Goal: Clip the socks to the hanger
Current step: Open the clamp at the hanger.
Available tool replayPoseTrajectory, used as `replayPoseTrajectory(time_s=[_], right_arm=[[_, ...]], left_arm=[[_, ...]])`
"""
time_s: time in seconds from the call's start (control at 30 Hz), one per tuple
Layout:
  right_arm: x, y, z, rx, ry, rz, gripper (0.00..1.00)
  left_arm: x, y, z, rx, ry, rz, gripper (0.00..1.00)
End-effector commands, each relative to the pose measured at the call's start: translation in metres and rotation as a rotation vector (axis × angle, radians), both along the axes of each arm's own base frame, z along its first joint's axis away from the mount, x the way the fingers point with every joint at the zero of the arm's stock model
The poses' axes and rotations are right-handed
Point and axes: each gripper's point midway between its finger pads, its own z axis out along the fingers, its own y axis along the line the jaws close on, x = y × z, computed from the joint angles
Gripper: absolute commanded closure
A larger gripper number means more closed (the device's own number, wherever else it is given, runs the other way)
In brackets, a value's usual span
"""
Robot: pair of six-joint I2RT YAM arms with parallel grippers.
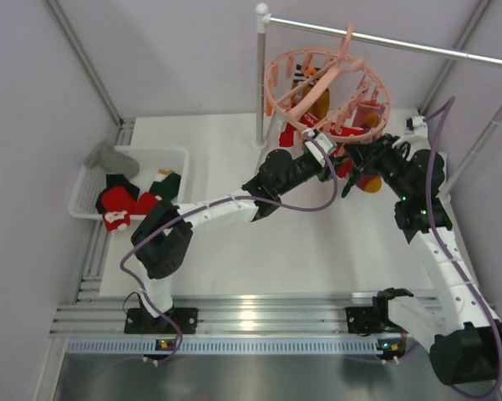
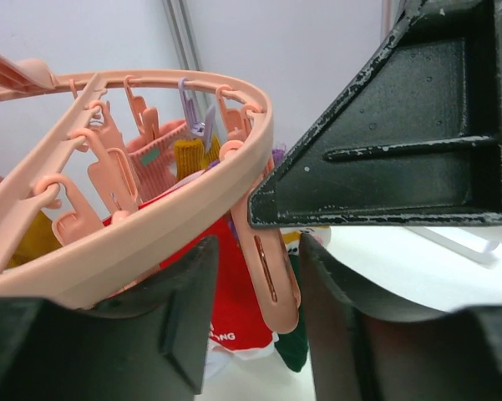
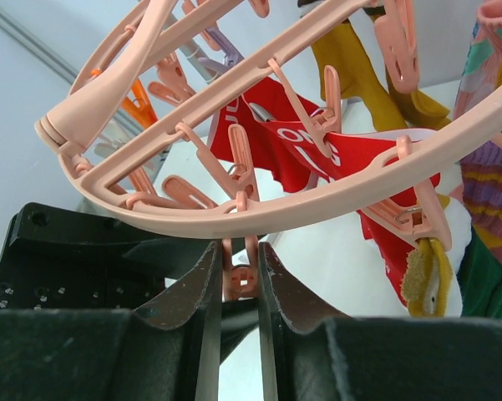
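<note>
Socks (image 3: pixel 267 125): some clipped on the hanger (image 3: pixel 301 215), more lying in the basket (image 1: pixel 163 152) far left.
Hanger hangs from the rail (image 1: pixel 384 39), with both arms raised to its near rim. Right gripper (image 3: pixel 239 251) is pressed onto a pinched clip (image 3: pixel 240 280). Left gripper (image 2: pixel 257 259) is spread, straddling a rim clip (image 2: pixel 271 276); contact uncertain. No loose sock visible in either. Risk: a sideways pull from the right would swing the ring, so the left might close on the rim instead of the clip. The grippers sit close and may knock. Room: open table (image 1: pixel 317 251) below; pole (image 1: pixel 260 75) just left, rail above, wall close on the right.
</note>
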Motion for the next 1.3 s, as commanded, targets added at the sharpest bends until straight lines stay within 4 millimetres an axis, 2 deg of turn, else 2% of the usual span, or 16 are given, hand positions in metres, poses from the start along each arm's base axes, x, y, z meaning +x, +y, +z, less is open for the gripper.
replayPoseTrajectory(time_s=[0.0,0.1,0.17,0.2,0.27,0.33,0.57,0.87,1.13,1.27], right_arm=[[0.0,0.002,0.022,0.031,-0.04,0.023,1.0],[0.0,0.002,0.022,0.04,-0.035,0.025,1.0],[0.001,0.002,0.023,0.046,-0.038,0.025,1.0],[0.001,0.001,0.022,0.045,-0.037,0.024,1.0],[0.0,0.001,0.024,0.054,-0.04,0.021,1.0],[0.001,0.0,0.024,0.067,-0.038,0.012,0.96],[0.006,0.0,0.023,0.11,-0.034,-0.002,0.77],[0.012,-0.004,0.03,0.142,-0.062,-0.033,0.6],[0.015,-0.004,0.027,0.122,-0.061,-0.05,0.6],[0.016,-0.005,0.025,0.115,-0.061,-0.063,0.53]], left_arm=[[0.003,-0.004,0.035,-0.069,-0.078,-0.006,0.54],[0.0,-0.007,0.035,-0.068,-0.085,-0.027,0.62],[0.0,-0.007,0.034,-0.064,-0.086,-0.028,0.63],[0.0,-0.007,0.034,-0.062,-0.086,-0.031,0.69],[-0.002,-0.007,0.034,-0.057,-0.088,-0.036,0.75],[-0.002,-0.006,0.034,-0.056,-0.091,-0.038,0.8],[-0.005,-0.009,0.036,-0.054,-0.096,-0.052,0.82],[-0.015,-0.013,0.036,-0.054,-0.073,-0.086,0.83],[-0.024,-0.019,0.032,-0.04,-0.061,-0.103,0.85],[-0.028,-0.022,0.029,-0.028,-0.056,-0.116,0.87]])
